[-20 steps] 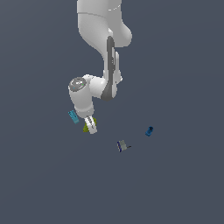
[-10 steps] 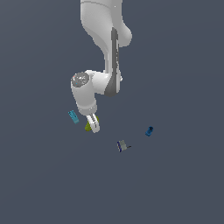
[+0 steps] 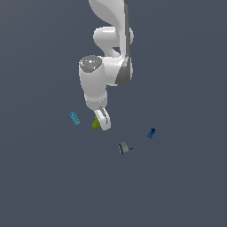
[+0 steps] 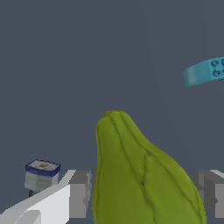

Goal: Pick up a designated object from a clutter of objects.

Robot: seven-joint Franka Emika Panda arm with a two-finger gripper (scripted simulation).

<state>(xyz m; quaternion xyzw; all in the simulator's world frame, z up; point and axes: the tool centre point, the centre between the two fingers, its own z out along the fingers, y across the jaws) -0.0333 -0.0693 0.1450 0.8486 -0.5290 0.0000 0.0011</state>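
The designated object, a yellow-green lumpy tapered blob point(image 3: 95, 123), sits between my gripper's fingers point(image 3: 105, 120) in the exterior view. In the wrist view the blob point(image 4: 140, 175) fills the gap, with a grey pad on each side pressed against it. My gripper point(image 3: 101, 125) is shut on it, and it also shows in the wrist view point(image 4: 144, 197). The rest of the clutter lies apart from it: a light-blue flat block point(image 3: 74, 118), a dark-blue cylinder point(image 3: 151, 132) and a grey-and-navy boxy piece point(image 3: 124, 147).
The light-blue block point(image 4: 205, 72) and the grey-and-navy piece point(image 4: 41, 174) also show in the wrist view, on opposite sides of the blob. The floor is a flat dark grey surface. The white arm point(image 3: 111, 53) rises above the gripper.
The arm has swung towards the exterior view's right and turned its wrist. The yellow-green blob has moved with the gripper, slightly up and right. The other three items have not moved.
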